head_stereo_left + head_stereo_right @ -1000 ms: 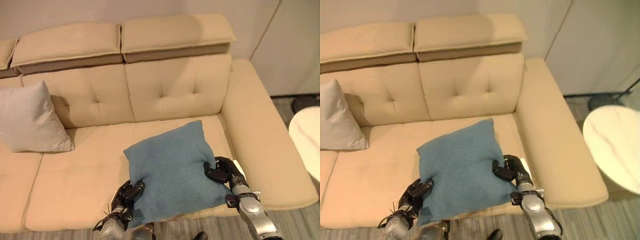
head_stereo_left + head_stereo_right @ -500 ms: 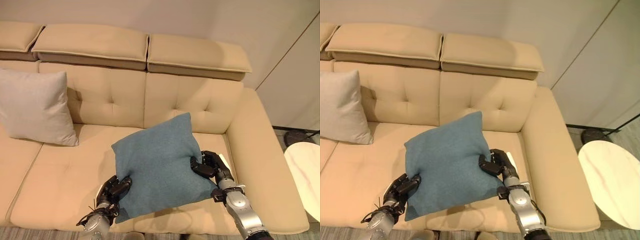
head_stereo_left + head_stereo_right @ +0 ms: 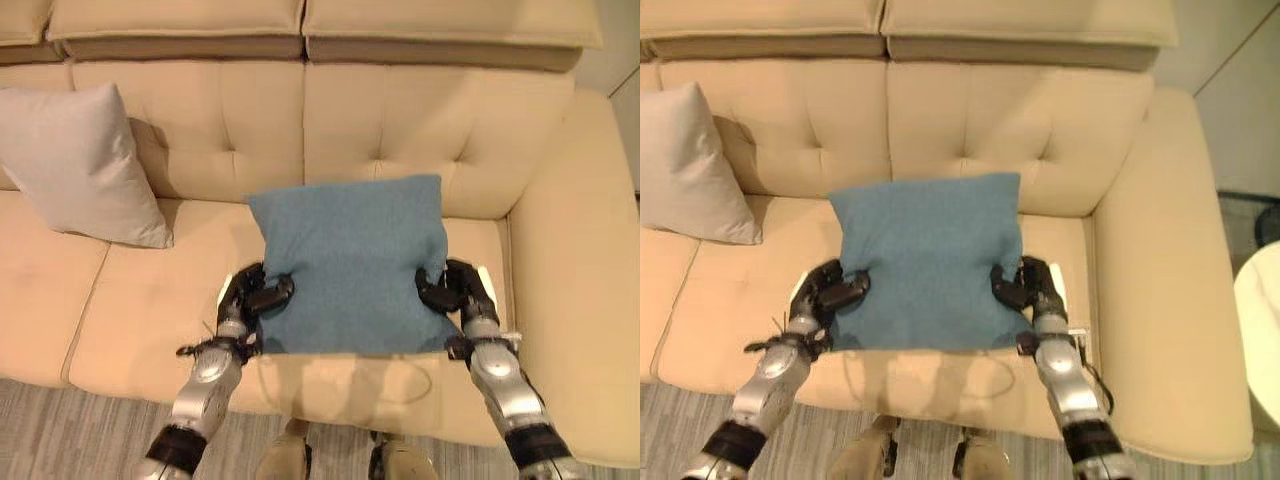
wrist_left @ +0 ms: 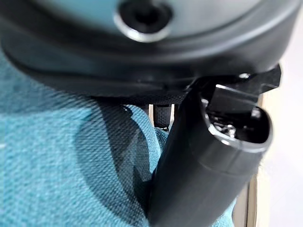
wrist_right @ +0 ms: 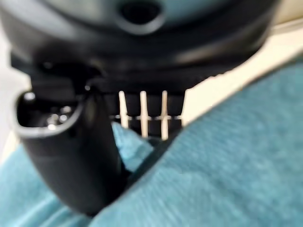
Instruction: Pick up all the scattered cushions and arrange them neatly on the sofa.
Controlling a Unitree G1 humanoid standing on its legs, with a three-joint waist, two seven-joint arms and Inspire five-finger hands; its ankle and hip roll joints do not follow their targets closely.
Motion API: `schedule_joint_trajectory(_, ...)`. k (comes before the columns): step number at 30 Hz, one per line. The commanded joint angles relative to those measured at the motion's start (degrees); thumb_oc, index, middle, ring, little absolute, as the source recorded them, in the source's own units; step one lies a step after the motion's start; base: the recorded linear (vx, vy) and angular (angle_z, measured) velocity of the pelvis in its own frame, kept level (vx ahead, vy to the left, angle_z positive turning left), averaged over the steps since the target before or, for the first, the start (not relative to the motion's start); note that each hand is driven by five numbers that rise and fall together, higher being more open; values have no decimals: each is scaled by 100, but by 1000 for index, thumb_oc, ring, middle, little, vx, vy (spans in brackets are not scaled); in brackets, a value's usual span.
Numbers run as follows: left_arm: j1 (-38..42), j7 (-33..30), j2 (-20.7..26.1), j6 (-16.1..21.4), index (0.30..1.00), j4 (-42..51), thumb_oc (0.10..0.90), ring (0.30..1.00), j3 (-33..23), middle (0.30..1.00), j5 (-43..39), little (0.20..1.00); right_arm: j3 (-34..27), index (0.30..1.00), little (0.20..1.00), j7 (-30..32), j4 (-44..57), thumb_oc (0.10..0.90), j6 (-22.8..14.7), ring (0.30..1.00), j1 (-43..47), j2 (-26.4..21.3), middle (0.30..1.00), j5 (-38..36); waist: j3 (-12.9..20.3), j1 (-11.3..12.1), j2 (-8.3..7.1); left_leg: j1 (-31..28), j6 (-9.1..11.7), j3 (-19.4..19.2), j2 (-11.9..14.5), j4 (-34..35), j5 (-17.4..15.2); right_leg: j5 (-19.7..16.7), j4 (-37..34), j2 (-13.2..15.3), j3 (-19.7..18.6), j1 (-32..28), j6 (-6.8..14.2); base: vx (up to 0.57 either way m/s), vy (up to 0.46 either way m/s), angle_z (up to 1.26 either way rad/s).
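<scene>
left robot hand (image 3: 256,298): lower left of centre, fingers and thumb pinching the blue cushion's left edge
right robot hand (image 3: 455,292): lower right of centre, clenched on the cushion's right edge
blue cushion (image 3: 350,265): centre of frame, held between both hands over the seat front, top edge near the backrest
sofa (image 3: 130,320): beige, spans the frame, armrest at right
grey cushion (image 3: 88,165): upper left, leaning on the backrest, well apart from the blue one

Beside the sofa's right arm we see a white round desk (image 3: 1267,330), and under the sofa front, striped grey floor (image 3: 60,430), possibly carpet.
</scene>
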State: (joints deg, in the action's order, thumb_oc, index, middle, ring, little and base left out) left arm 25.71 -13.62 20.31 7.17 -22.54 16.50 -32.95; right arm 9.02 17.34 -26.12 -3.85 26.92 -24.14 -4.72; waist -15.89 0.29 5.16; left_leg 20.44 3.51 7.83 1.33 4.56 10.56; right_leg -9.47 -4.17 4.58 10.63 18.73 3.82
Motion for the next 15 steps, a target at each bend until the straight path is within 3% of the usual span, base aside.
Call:
schedule_joint_trajectory(1, 1224, -260, -195, 1365, 300, 822, 400, 300, 477, 300, 765, 300, 664, 300, 300, 500, 1133, 400, -1027, 300, 736, 295, 300, 587, 547, 9, -411, -609, 3, -429, -118, -10, -830, 722, 640, 308, -55, -60, 334, -17, 19, -22)
schedule_joint_trajectory(6, 2334, -1114, -38, 1625, 300, 757, 400, 300, 494, 300, 1461, 300, 696, 300, 300, 1276, 1003, 400, -1111, 300, 1796, 69, 300, 1144, 500, 33, -408, -369, 22, -462, -125, 2, -754, 646, 663, 306, -148, 256, 350, -4, 12, -6)
schedule_joint_trajectory(15, 3083, -2043, -357, 1733, 300, 527, 400, 300, 439, 300, 2002, 300, 867, 300, 300, 2322, 888, 400, -912, 300, 2804, -243, 300, 2244, 469, 21, -455, 32, 60, -448, -141, 22, -672, 572, 634, 320, -262, 687, 358, 2, 5, -5)
